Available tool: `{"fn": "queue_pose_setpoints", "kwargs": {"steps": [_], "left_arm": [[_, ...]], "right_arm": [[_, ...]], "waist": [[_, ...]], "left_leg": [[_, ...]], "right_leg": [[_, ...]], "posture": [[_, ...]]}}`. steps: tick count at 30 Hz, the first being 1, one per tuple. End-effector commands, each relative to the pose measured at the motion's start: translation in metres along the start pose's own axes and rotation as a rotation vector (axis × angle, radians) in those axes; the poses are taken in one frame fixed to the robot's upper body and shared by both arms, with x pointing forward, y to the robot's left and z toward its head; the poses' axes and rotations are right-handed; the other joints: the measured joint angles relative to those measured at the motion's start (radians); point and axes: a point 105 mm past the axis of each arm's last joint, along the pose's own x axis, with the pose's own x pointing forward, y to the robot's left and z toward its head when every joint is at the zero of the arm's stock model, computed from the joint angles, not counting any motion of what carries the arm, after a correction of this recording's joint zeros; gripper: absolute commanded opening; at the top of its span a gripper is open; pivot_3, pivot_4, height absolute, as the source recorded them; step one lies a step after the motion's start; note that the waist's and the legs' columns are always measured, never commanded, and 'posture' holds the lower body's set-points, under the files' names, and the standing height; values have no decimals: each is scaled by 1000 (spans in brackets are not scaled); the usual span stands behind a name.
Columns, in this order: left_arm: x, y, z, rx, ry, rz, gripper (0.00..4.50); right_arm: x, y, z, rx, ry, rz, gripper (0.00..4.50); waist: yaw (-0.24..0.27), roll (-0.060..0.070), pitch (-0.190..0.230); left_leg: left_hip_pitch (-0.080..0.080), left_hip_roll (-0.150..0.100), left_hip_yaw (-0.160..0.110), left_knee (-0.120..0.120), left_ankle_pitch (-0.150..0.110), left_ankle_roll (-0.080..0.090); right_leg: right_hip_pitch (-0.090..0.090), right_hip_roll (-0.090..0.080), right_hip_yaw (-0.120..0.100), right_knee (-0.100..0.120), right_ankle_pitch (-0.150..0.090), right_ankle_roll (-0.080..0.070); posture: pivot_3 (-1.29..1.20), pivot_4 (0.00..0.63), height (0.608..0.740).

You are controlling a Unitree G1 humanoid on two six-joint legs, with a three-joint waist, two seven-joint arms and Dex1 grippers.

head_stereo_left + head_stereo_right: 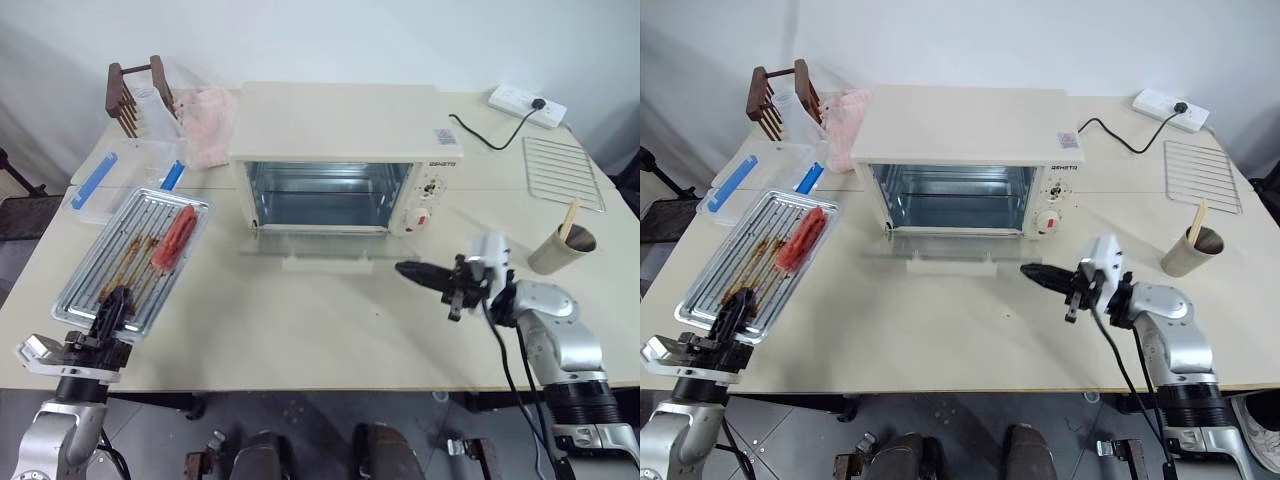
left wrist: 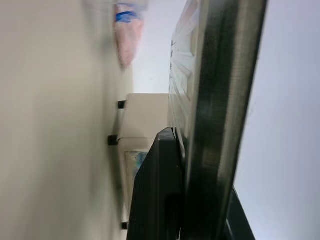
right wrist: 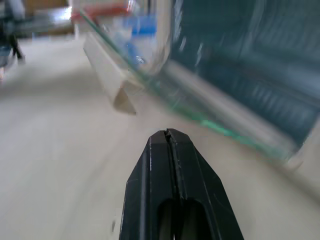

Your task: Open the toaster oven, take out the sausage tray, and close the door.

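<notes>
The cream-white toaster oven (image 1: 340, 120) stands mid-table with its cavity empty. Its glass door (image 1: 300, 243) lies folded down flat, the bar handle (image 1: 325, 264) toward me. The ribbed metal sausage tray (image 1: 118, 252) is held above the table to the oven's left, with a red sausage (image 1: 176, 236) on it. My left gripper (image 1: 116, 303) is shut on the tray's near rim; in the left wrist view a black finger (image 2: 155, 190) presses against the rim (image 2: 220, 120). My right gripper (image 1: 404, 268) hovers shut and empty just right of the handle, its fingertips (image 3: 161, 136) pointing at the door's edge.
A clear plastic box with blue clips (image 1: 120, 175), a wooden rack (image 1: 135, 95) and a pink cloth (image 1: 207, 125) sit behind the tray. At the right are a wire rack (image 1: 562, 172), a paper cup with a stick (image 1: 562, 248) and a power strip (image 1: 527, 105) with its cable.
</notes>
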Motion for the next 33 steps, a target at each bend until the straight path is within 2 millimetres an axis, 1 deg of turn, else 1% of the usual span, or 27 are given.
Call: {"fn": "queue_pose_setpoints", "kwargs": {"steps": [1, 6, 7, 9, 10, 11, 13, 15, 17, 18, 19, 20, 21, 24, 26, 29, 31, 33], "left_arm": [[-5, -9, 1, 8, 45, -52, 0], [-6, -12, 1, 23, 97, -57, 0], [-8, -12, 1, 27, 116, -53, 0], [-11, -12, 1, 30, 168, -41, 0], [-13, -12, 1, 28, 187, -37, 0], [-15, -10, -4, 27, 247, -18, 0], [-18, -8, -10, 17, 326, 5, 0], [-21, -8, -21, 13, 441, 28, 0], [-19, -6, -26, -12, 501, 41, 0], [-17, -3, -29, -28, 528, 50, 0], [-12, 1, -37, -39, 587, 72, 0], [-10, 3, -43, -44, 629, 89, 0], [-4, 4, -48, -52, 652, 78, 0], [9, 10, -60, -80, 735, 97, 0], [18, 13, -73, -85, 814, 103, 0], [41, 17, -94, -78, 922, 92, 0], [53, 20, -106, -60, 978, 87, 0], [64, 22, -117, -20, 1009, 66, 0]], "right_arm": [[3, -9, 30, 9, -131, -48, 9], [12, -17, 48, 76, -203, -67, 9], [12, -17, 47, 81, -178, -69, 9], [10, -13, 43, 53, -123, -38, 9], [9, -11, 43, 43, -111, -27, 171], [4, -7, 44, 26, -94, -7, 352], [-4, -1, 46, 9, -70, 15, 867], [-12, 10, 46, -32, -30, 55, 1533], [-23, 26, 43, -99, 12, 114, 2293], [-30, 38, 38, -146, 60, 160, 2611], [-38, 48, 34, -164, 95, 180, 2840], [-43, 55, 31, -172, 117, 190, 3215], [-48, 57, 30, -175, 129, 170, 3614], [-60, 56, 22, -213, 185, 87, 4481], [-75, 59, 16, -220, 216, 62, 4481], [-101, 58, 11, -114, 236, -34, 4481], [-111, 57, 9, -103, 249, -81, 4481], [-118, 56, 7, -119, 262, -121, 4481]], "waist": [[-2, 0, 0], [-3, 0, 0], [-2, 0, 0], [-2, 0, 0], [0, 0, 0], [1, 0, 0], [3, 0, 0], [4, 0, 0], [4, 0, 0], [7, 0, 0], [11, 0, 0], [16, 0, 0], [21, 0, 0], [23, 0, 0], [23, 0, 0], [44, 1, 0], [46, 1, 0], [45, 1, 0]], "left_leg": [[0, 0, 0, 0, 0, 0], [0, 0, 0, 0, 0, 0], [0, 0, 0, 0, 0, 0], [0, 1, 0, -1, 0, 0], [-1, 1, 0, -1, 0, 0], [-1, 1, 0, -1, 0, 0], [-2, 0, 0, -2, -1, 0], [-2, 0, 0, -2, -1, 0], [-2, 1, 0, -2, -1, 0], [-2, 1, 1, -2, -1, 0], [-2, 1, 0, -2, -1, 0], [-2, 0, 0, -2, -2, -1], [-2, 0, 0, -2, -2, -1], [-1, 1, 2, -2, -2, -1], [0, 0, 2, -2, -1, -1], [-1, -2, 1, -2, -1, -1], [-1, -4, 2, -2, -1, -1], [-1, -4, 3, -2, -1, -1]], "right_leg": [[0, 0, 0, 0, 0, 0], [-1, 1, 0, 0, 0, 0], [-1, 1, 1, 0, 0, 0], [-1, 0, 0, 0, 0, 0], [-1, 0, 0, 0, 0, 0], [-2, 0, 0, 0, 0, 0], [-2, -1, 0, -1, 0, 0], [-2, -1, 1, -1, 0, 0], [-2, -1, 1, -2, 0, 0], [-2, -1, 1, -2, 0, 0], [-2, -1, 1, -2, 0, 0], [-2, 0, 1, -3, 0, 0], [-2, 0, 0, -3, 0, 0], [-2, -1, 2, -2, 0, 0], [-2, -2, 2, -2, 1, 0], [-1, -1, 1, -2, 1, 0], [-2, 0, 1, -2, 1, 1], [-2, 0, 2, -2, 1, 1]], "posture": [[0, 150, 740], [0, 150, 740], [0, 150, 740], [0, 150, 740], [0, 150, 740], [0, 150, 740], [0, 150, 740], [0, 150, 740], [0, 150, 740], [0, 150, 740], [0, 150, 740], [0, 150, 740], [0, 150, 740], [0, 150, 740], [0, 150, 740], [0, 150, 740], [0, 150, 740], [0, 150, 740]]}}
